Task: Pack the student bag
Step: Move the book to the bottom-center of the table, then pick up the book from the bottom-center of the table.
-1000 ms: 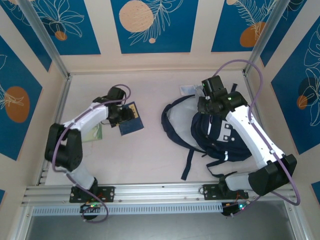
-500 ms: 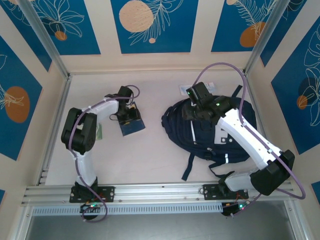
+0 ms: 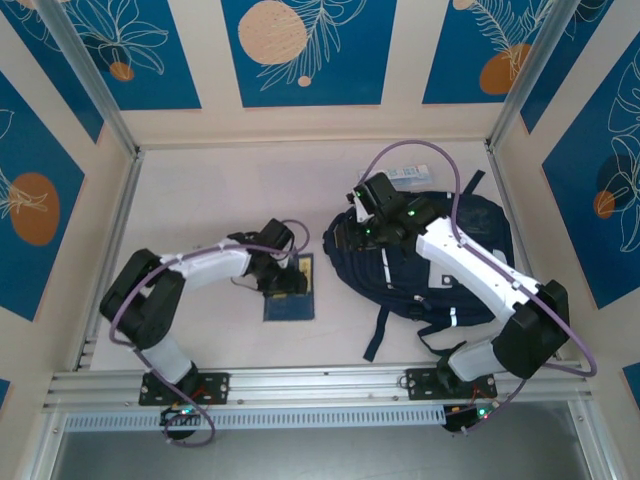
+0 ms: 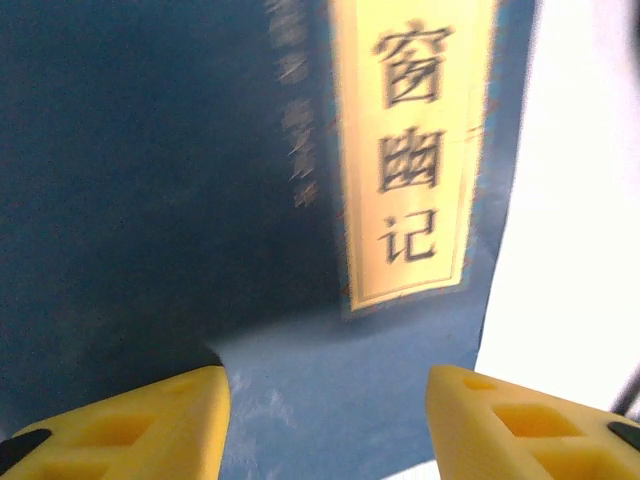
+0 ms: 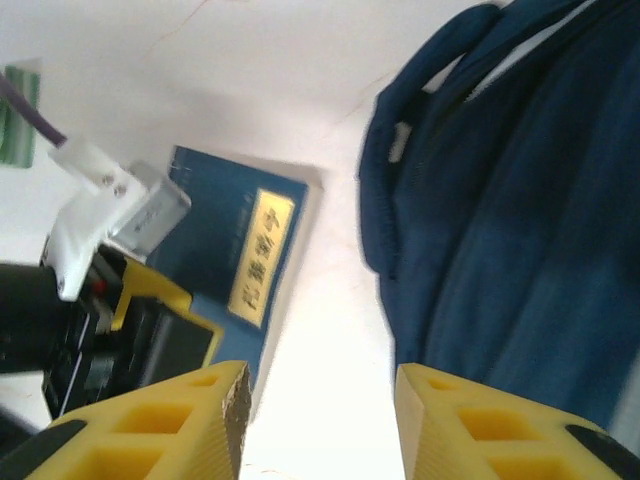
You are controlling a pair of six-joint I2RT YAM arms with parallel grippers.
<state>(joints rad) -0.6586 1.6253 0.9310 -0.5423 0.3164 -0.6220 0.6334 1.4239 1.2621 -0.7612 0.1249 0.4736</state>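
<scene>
Navy booklet (image 3: pixel 290 303) now mid-tabletop near the near edge, closer to student bag (image 3: pixel 470 260) on the right half. Left tool (image 3: pixel 290 275) parted over the cover, clamping nothing. Right tool (image 3: pixel 345 232) now at the bag's left rim, parted, empty. Probably lining up insertion.

This is a robotics lab test cell, not a lived-in room. A bare, pale table (image 3: pixel 220 190) is boxed in on three sides by flat walls (image 3: pixel 405 60) carrying printed blue panels (image 3: pixel 300 50) of white leaves and orange discs, with aluminium profile posts (image 3: pixel 88 75) at the corners. A slotted aluminium rail (image 3: pixel 320 383) runs along the table's near edge, and the left arm (image 3: pixel 205 265) and right arm (image 3: pixel 470 265) are bolted to it, with purple cables (image 3: pixel 415 144) looping from them and small indicator lights lit at their bases.
</scene>
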